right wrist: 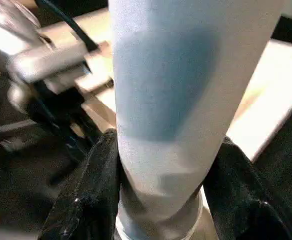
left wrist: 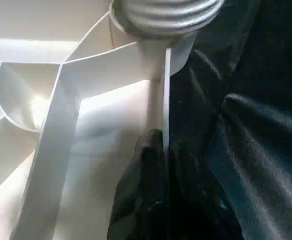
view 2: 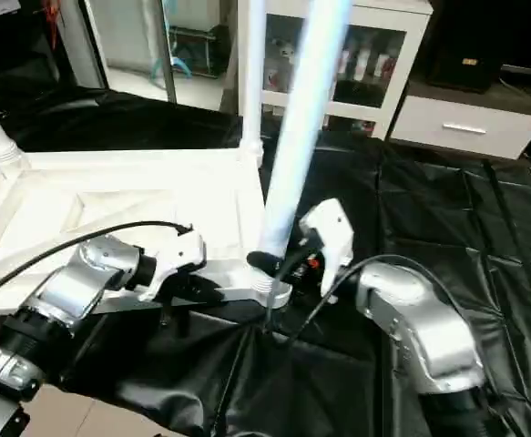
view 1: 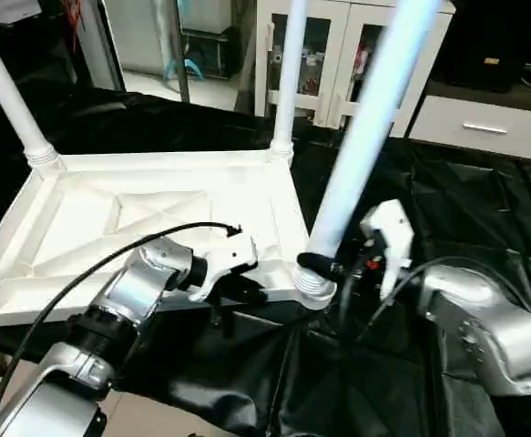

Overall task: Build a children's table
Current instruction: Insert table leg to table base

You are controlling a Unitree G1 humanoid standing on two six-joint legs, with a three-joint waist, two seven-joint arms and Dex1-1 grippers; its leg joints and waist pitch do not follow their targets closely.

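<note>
The children's table lies upside down: its white tabletop (view 1: 156, 218) shows the ribbed X-braced underside on the black-covered worktable. Two white legs (view 1: 288, 82) stand in the far corners. A third leg (view 1: 365, 127) leans in the near right corner socket (view 1: 312, 284). My right gripper (view 1: 324, 267) is shut on this leg just above its ribbed foot, black fingers (right wrist: 93, 200) on both sides. My left gripper (view 1: 242, 287) is shut on the tabletop's near rim (left wrist: 158, 112) beside that socket.
Black cloth (view 1: 447, 209) covers the worktable around the tabletop. A white cabinet (view 1: 338, 55) with glass doors and a drawer unit (view 1: 484, 123) stand behind. A black cable (view 1: 92, 269) runs along my left forearm.
</note>
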